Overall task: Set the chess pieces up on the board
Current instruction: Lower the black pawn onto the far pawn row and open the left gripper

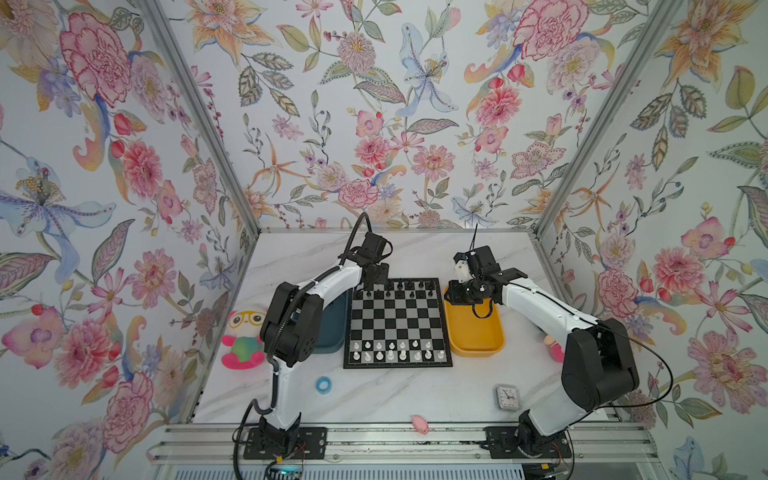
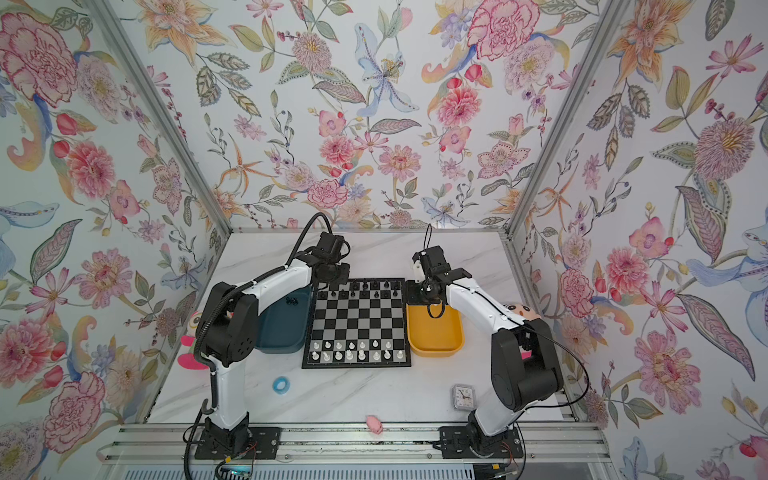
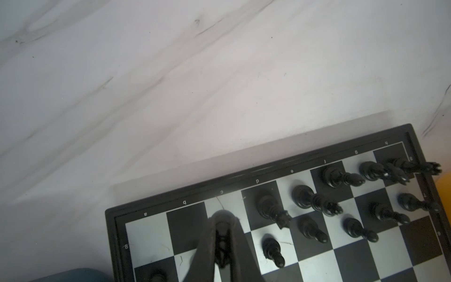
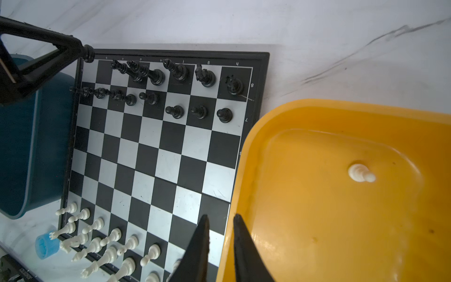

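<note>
The left gripper (image 3: 222, 221) is clamping a black chess piece (image 3: 221, 246) over the empty back-rank squares at the board's (image 1: 397, 320) 11 o'clock corner. It is best lowering straight down, centring the base in one square, clear of the tall neighbour (image 3: 271, 210). The right gripper (image 4: 220, 217), jaws narrow and empty, is hovering at the board's 3 o'clock edge beside the yellow bin (image 4: 317, 105), where a white pawn (image 4: 361, 173) is lying.

left arm (image 1: 332, 277) is reaching out to the far left corner of the board (image 1: 397, 328), elbow raised | left tool (image 3: 222, 223) is pointing down there, clamping a black chessman (image 3: 222, 246) | right arm (image 1: 536, 303) is bending toward the board's far right edge | right tool (image 4: 220, 217) is hovering over that edge, jaws slightly parted
</note>
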